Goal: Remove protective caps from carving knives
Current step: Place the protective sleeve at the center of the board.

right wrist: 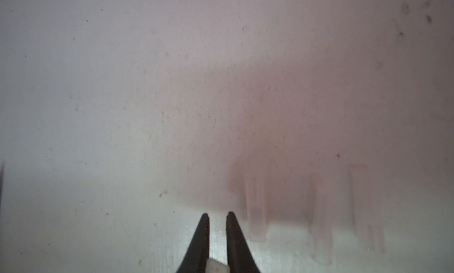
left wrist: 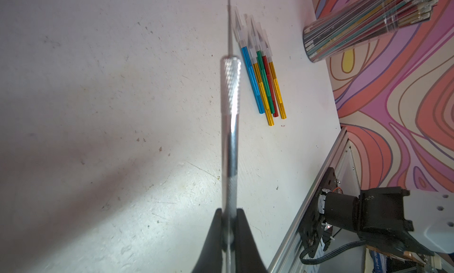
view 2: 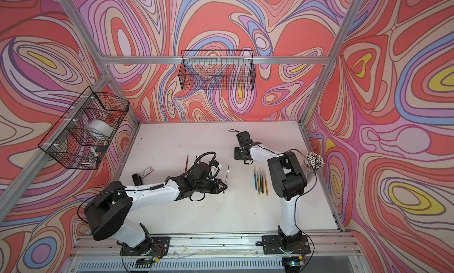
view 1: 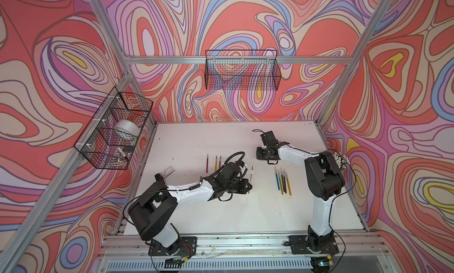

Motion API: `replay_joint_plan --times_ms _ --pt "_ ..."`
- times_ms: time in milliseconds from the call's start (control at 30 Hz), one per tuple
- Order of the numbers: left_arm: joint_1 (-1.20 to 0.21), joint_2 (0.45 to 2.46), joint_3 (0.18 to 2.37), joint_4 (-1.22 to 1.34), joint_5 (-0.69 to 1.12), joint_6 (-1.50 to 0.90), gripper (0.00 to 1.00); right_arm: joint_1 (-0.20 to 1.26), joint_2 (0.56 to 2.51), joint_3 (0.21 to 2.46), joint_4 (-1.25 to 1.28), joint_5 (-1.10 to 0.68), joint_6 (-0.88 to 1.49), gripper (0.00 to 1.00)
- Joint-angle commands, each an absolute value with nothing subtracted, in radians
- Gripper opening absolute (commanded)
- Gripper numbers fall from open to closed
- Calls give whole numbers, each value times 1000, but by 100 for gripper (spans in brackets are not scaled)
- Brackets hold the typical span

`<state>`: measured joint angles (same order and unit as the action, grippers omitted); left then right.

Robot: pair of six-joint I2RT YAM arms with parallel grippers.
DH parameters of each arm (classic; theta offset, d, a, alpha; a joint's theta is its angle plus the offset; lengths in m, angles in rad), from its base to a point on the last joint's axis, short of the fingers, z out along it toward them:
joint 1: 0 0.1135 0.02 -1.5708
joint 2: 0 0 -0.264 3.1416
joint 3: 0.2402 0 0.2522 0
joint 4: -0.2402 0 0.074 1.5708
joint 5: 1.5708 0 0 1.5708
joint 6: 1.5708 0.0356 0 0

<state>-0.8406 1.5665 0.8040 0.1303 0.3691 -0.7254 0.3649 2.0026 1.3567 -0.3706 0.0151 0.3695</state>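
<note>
My left gripper (left wrist: 229, 214) is shut on a silver carving knife (left wrist: 230, 126) over the table's middle, its thin bare blade pointing away; both top views show it (view 1: 251, 178) (view 2: 225, 178). Three more bare carving knives (view 1: 207, 163) lie behind that arm. Several capped carving knives (view 1: 282, 179) (left wrist: 264, 82) lie in a bundle at the right, with translucent protective caps (left wrist: 248, 31) on their blades. My right gripper (right wrist: 217, 214) points down at the table further back, jaws narrowly apart with a whitish protective cap (right wrist: 217, 268) lodged between them. Three loose protective caps (right wrist: 256, 210) lie beside it.
A clear cup of white-tipped sticks (view 1: 340, 161) (left wrist: 356, 31) stands at the table's right edge behind the right arm. A small card (view 1: 167, 172) lies at the left. Wire baskets hang on the back wall (view 1: 243, 72) and the left wall (view 1: 115, 131).
</note>
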Motion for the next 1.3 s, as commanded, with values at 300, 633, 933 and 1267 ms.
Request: replay_joint_plan --times_ms 300,633,933,1267 --pt "-839 1559 793 130 368 -718 0 360 2053 1402 -373 55 358 21" --pt "-839 1559 796 126 369 -717 0 359 2066 1416 -382 55 353 27" --pt "-839 1570 807 128 375 -722 0 358 2028 1407 -385 13 328 34" --pt "-838 1710 919 132 448 -738 0 358 1981 1402 -398 -13 340 32"
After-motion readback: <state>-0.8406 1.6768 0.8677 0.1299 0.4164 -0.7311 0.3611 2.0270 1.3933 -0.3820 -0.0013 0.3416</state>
